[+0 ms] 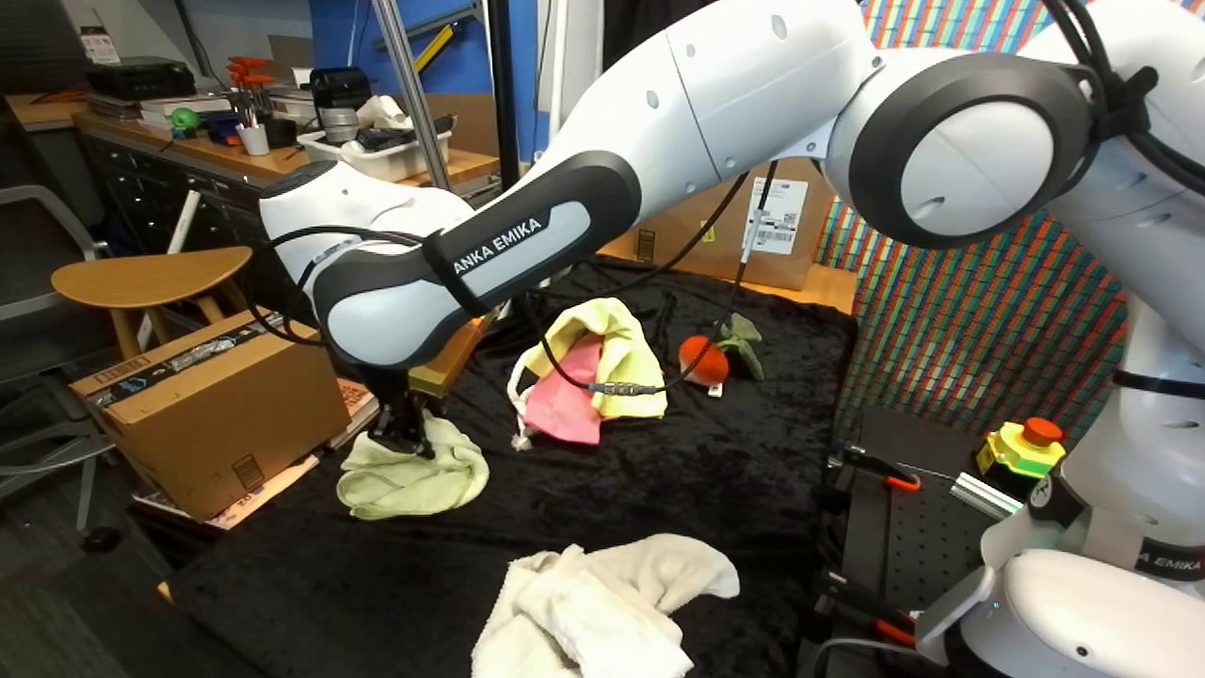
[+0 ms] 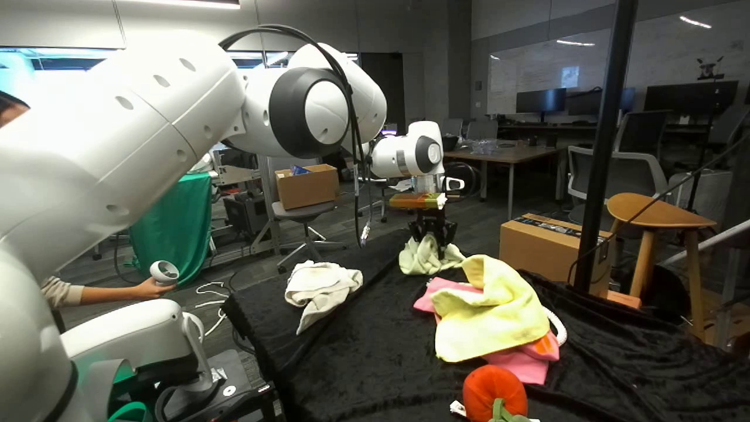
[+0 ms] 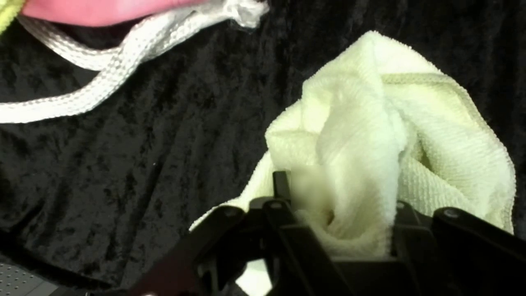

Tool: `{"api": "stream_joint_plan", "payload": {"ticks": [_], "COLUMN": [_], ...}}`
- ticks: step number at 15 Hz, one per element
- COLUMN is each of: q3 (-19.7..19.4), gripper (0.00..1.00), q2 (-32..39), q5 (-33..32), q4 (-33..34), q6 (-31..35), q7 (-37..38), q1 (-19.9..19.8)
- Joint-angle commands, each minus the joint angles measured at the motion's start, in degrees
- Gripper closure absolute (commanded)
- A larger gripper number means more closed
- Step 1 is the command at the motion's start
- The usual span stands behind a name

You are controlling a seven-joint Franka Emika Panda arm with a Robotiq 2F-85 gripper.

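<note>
Firstly, one bench (image 1: 744, 490), draped in black, presumably so pale pieces show up. White cloth (image 2: 322, 281), crumpled near the edge facing the green drape (image 2: 173, 228). Yellow cloth (image 2: 492, 325), toward the edge by the black post (image 2: 597, 170), its raised fold perhaps propped by the pink fabric (image 1: 570, 414) beneath. Pale green cloth (image 3: 365, 135), bunched near the edge beside the taped carton (image 1: 235, 414). Pincer (image 3: 342, 195), sunk into it, fingers (image 3: 281, 187) spread astride a fold that, to my eye, stands because they flank it; no squeeze shows. Red plush (image 2: 495, 390), apart, toward the corner by the patterned curtain (image 1: 988, 348). White cord (image 3: 119, 65), trailing beside the pink fabric.
</note>
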Motion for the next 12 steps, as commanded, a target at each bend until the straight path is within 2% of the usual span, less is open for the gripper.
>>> {"api": "stream_joint_plan", "payload": {"ticks": [1,2,4,6,12], "q3": [0.4,0.4,0.5,0.7,1.5], "gripper": [0.89,0.95,1.00,0.97,0.97], "q2": [-0.8,-1.8,-4.5,-7.1,-20.6], "q5": [0.7,0.6,0.2,0.1,1.2], "q4": [0.7,-0.2,-3.0,-5.5,-19.9], "q6": [-2.3,-2.2,-1.8,-1.6,0.3], "q7": [-0.2,-0.2,-0.3,-0.4,0.0], "q1": [-0.1,-0.1,0.0,0.0,-1.5]}}
